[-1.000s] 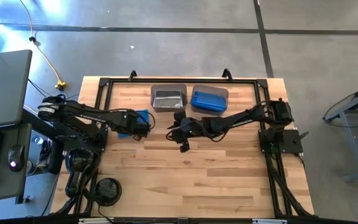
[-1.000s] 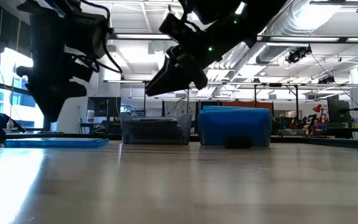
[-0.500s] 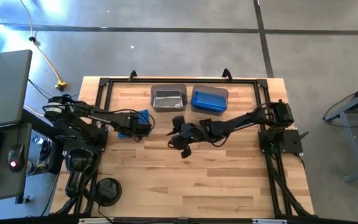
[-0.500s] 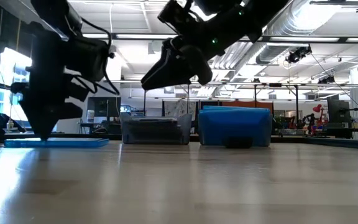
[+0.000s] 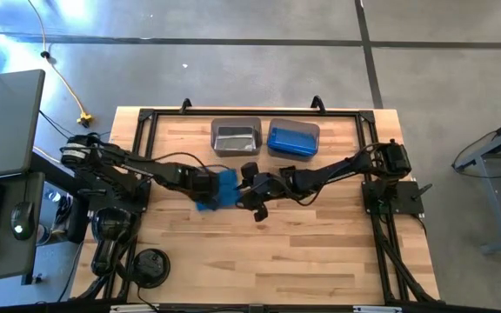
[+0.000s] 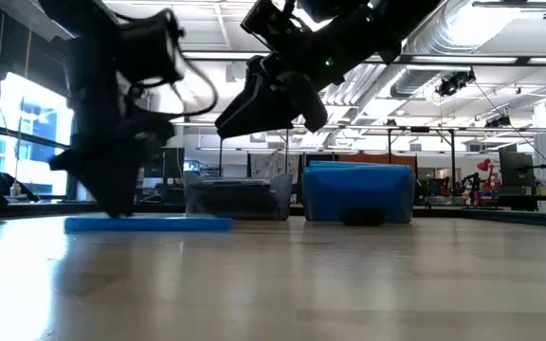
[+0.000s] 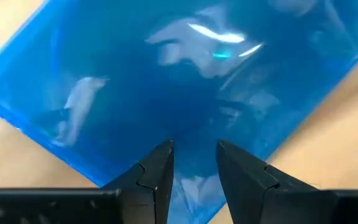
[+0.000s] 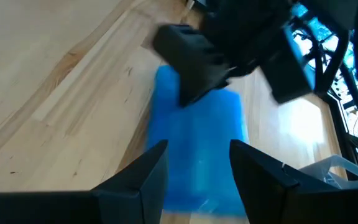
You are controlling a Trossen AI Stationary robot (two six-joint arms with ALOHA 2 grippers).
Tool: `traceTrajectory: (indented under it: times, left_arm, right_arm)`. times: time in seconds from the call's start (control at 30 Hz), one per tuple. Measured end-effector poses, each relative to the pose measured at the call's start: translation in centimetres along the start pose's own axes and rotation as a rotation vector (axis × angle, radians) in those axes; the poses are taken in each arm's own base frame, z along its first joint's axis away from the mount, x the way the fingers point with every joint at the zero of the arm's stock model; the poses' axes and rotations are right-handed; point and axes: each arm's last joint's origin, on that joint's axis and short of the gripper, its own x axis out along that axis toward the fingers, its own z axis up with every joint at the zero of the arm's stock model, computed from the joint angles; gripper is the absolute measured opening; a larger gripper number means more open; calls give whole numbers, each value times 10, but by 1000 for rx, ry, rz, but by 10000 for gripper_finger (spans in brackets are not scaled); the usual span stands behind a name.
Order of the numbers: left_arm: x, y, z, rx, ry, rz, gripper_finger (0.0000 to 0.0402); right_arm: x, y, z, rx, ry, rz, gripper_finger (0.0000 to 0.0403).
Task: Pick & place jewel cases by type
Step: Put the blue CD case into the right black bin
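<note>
The left hand (image 5: pixel 205 185) rests on a blue case (image 5: pixel 219 190) that lies flat on the wooden surface (image 5: pixel 320 252), in front of the grey bin (image 5: pixel 236 137). Its fingers (image 7: pixel 157 171) are a little apart and press down on the case; they are not clamped around it. The right hand (image 5: pixel 249 193) hangs just beside the case, with its fingers (image 8: pixel 143 177) apart and nothing in them. It looks like the case is being slid towards the right hand. Next, the right hand must grip the case's edge and take it to the blue-filled bin (image 5: pixel 293 139) beside the grey bin.

Both hands (image 5: pixel 205 187) (image 5: pixel 252 198) mid-table, fingers parted.
</note>
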Motion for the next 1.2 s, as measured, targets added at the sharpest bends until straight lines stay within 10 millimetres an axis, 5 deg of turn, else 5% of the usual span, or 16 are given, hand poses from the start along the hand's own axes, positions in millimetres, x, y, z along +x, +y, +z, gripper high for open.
traceTrajectory:
  times: [0.2,0.4,0.77,1.2]
  left_arm:
    - [-23,-36,2,129,-91,-96,119]
    - [-42,-28,26,98,-192,109,119]
    - [-27,18,61,-11,-185,229,119]
    - [9,16,68,70,-44,15,119]
  right_arm:
    - [0,1,-1,-14,13,12,165]
    - [4,10,-6,-18,6,132,165]
    - [38,59,-23,-187,86,37,165]
    - [46,54,-38,-12,102,125,165]
